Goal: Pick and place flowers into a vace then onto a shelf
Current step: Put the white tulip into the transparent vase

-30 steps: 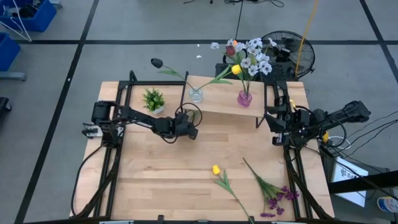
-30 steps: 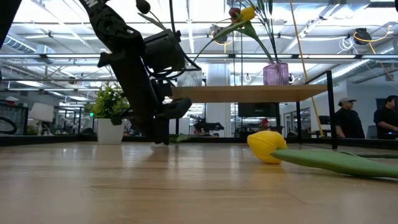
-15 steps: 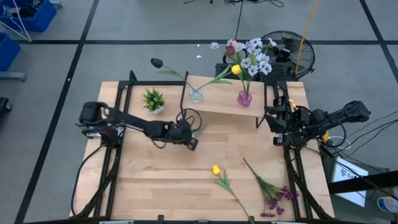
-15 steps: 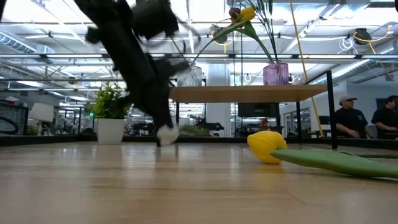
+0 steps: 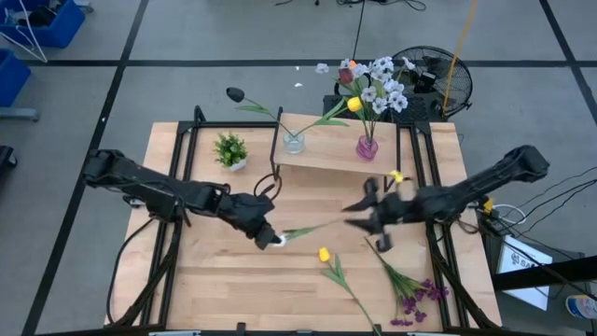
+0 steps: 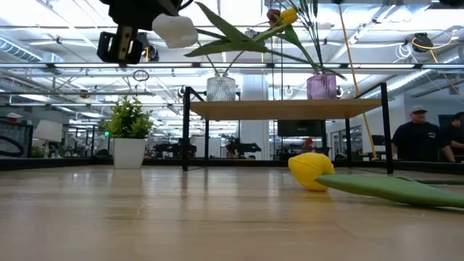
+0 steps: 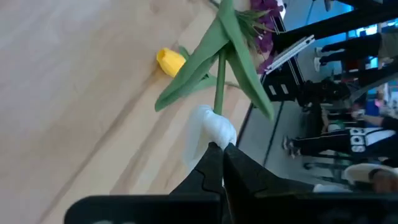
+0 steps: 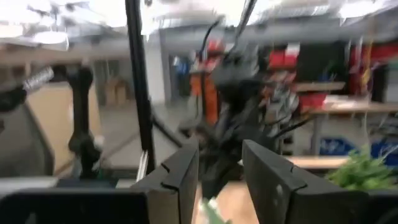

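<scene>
My left gripper [image 5: 268, 233] is shut on a white-headed flower [image 5: 303, 230] above the table's middle; in the low view the flower [image 6: 217, 32] is high above the tabletop. My right gripper [image 5: 359, 211] is open, close to the free end of the flower's stem, and I see no touch; its wrist view [image 8: 221, 180] shows an empty gap. The shelf [image 5: 336, 157] at the far middle holds a clear vase [image 5: 294, 142] and a pink vase [image 5: 367, 147], both with flowers. A yellow tulip [image 5: 324, 254] and purple flowers [image 5: 415, 294] lie on the table. My left gripper pinches the white flower's head [image 7: 210, 129] between its two shut fingers, coming from the table's left. The flower is lifted clear of the table. Its stem [image 7: 219, 93] and leaves reach roughly level toward the table's right.
A small potted plant [image 5: 229, 149] stands at the far left beside the shelf. The shelf's black legs [image 6: 185, 127] stand on the far half of the table. People [image 6: 420, 141] stand in the room beyond the table.
My left gripper has gone from beside the shelf toward the table's near edge and up, lifting the white flower clear of the table. My right arm has swung from the table's right edge toward the middle, up to the flower's stem end.
</scene>
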You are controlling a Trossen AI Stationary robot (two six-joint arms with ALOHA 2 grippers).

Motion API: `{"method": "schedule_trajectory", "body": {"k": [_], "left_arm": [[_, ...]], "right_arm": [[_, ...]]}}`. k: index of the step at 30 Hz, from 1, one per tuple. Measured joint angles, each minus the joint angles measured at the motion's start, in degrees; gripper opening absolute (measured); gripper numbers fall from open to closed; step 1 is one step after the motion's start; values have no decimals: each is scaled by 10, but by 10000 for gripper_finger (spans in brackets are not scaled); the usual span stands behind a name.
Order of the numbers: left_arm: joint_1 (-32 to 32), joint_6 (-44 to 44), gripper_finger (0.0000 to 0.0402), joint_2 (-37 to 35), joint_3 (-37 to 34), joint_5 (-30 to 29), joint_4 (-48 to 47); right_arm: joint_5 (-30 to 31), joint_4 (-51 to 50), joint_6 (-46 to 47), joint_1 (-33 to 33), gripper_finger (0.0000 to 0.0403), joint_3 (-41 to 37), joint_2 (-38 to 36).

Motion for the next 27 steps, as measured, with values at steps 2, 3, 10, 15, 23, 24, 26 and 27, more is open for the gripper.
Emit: {"method": "schedule_trajectory", "body": {"k": [2,3,10,15,23,24,26,27], "left_arm": [[0,-8,2,1,0,4,-5],[0,-9,2,3,0,4,-8],[2,7,3,6,0,-30,-13],[3,8,4,6,0,-38,-11],[3,22,4,6,0,-27,-15],[3,25,3,6,0,-27,-16],[3,25,4,6,0,-26,-22],[3,25,6,6,0,-26,-23]], "right_arm": [[-15,-65,1,0,116,52,51],[-23,-104,-1,-1,116,79,73],[-63,-314,17,-29,116,194,190],[-85,-290,15,-49,117,198,246],[-80,-283,-44,-76,117,198,287],[-79,-279,-46,-79,117,198,289],[-80,-266,-49,-82,117,198,289],[-80,-261,-50,-84,117,198,289]]}}
